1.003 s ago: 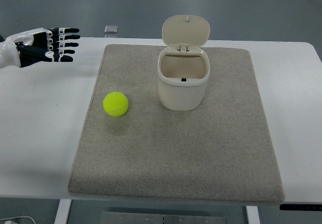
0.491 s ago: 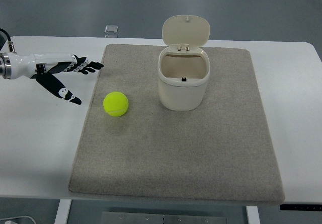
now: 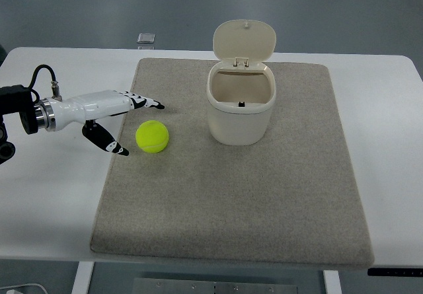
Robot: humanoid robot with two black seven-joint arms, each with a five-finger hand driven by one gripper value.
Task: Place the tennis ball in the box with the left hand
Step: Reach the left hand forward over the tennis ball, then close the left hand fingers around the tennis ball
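A yellow-green tennis ball lies on the grey mat, left of the box. The cream box stands upright on the mat with its hinged lid raised behind it; its inside looks empty. My left hand comes in from the left edge, palm turned sideways, fingers spread and thumb pointing down. Its fingertips reach just above the ball, the thumb just left of it, not touching. The right arm is out of view.
The mat lies on a white table. A small grey square object sits at the table's far edge, behind the mat's left corner. A black cable loops off my left wrist.
My left hand has moved right and down toward the ball, turning from flat to sideways. The ball and box have not moved.
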